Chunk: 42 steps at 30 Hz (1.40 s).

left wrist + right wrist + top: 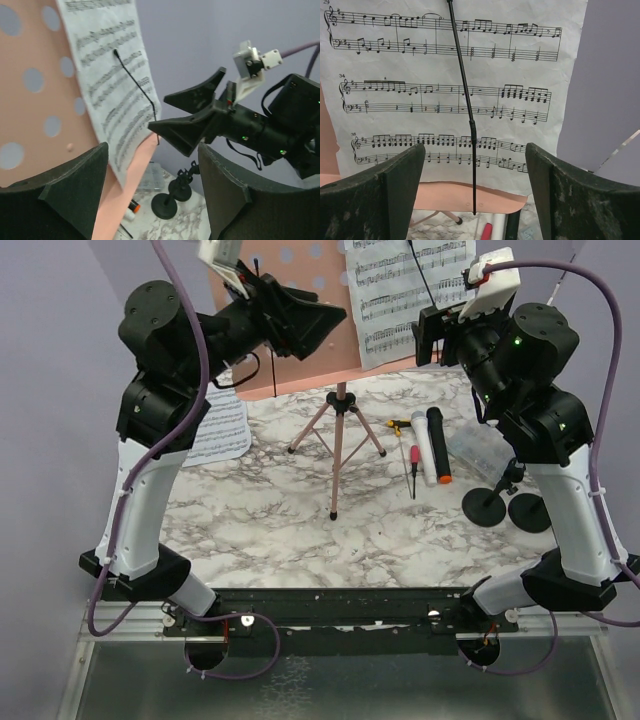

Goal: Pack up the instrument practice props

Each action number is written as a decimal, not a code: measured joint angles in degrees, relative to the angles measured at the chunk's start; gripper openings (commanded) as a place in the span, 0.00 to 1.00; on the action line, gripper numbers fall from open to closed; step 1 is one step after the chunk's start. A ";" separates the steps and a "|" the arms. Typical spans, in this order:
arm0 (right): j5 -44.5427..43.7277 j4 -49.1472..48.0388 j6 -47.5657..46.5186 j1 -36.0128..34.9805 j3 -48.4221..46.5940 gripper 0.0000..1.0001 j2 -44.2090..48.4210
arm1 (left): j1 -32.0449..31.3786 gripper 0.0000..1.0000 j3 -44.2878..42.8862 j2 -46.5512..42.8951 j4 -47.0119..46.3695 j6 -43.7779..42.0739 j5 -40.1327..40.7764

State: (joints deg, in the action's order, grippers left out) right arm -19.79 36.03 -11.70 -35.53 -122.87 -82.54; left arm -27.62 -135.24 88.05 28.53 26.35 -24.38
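The pink tripod music rest [338,430] stands at the table's back centre. Its perforated board [300,365] holds a white sheet-music page [410,300] under a thin black wire arm [467,110]. A second page [225,430] lies on the table at left. The white microphone [425,445] and the black microphone [436,425] lie right of the tripod. Two black round-based holders [490,505] stand at right. My left gripper [318,325] is open and empty in front of the board. My right gripper [428,335] is open and empty, facing the page's lower part [460,100], apart from it.
A red-handled screwdriver [411,458] lies beside the microphones. A clear plastic compartment box [480,445] sits by the right arm. The left wrist view shows the board [45,100], the page [110,90], the right gripper [192,122] and the holders [167,205].
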 measured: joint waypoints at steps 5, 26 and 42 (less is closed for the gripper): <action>1.81 -1.84 0.83 0.83 2.34 0.73 0.39 | -9.49 0.72 0.00 0.94 -0.11 -2.29 6.14; 6.99 -9.84 2.23 1.53 10.16 0.64 2.10 | -22.77 0.66 6.51 5.68 -4.92 -12.46 45.75; 7.28 -16.65 1.73 1.53 15.87 0.62 5.31 | -22.77 0.63 7.58 7.45 -8.24 -12.02 48.09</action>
State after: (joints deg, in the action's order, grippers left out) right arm -12.51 19.38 -9.98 -34.00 -107.00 -77.23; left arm -50.39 -127.66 95.50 20.29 14.33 23.70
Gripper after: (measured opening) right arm 0.619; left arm 0.634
